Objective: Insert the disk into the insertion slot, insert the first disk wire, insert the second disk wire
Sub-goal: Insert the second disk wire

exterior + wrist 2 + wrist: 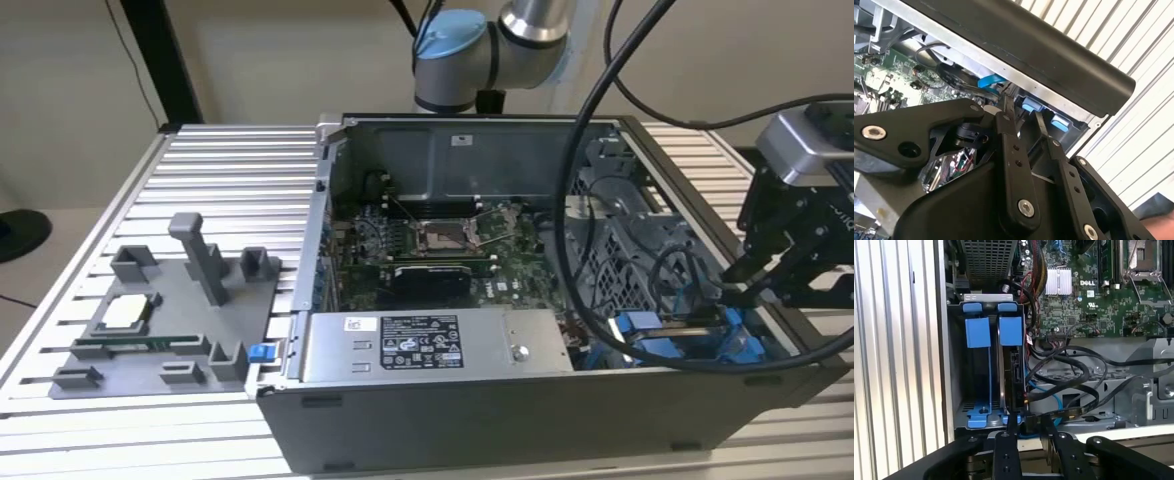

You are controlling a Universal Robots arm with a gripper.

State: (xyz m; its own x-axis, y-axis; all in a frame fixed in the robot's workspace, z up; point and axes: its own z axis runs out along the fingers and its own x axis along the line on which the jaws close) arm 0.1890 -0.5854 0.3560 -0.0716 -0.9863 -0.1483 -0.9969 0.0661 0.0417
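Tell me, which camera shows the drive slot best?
The first wrist view: it looks straight into the slot, grey walls and blue fittings plain. In the exterior view it sits in the case's corner, partly behind cables. The second wrist view catches two blue tabs of it.

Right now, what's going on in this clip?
The robot arm's black gripper hangs at the grey metal drive bay in a corner of the open dark grey computer case. The silver-grey disk in its blue plastic carrier already stands inside that bay. Loose black wires lie beside it; whether any is plugged into the disk, I cannot tell.
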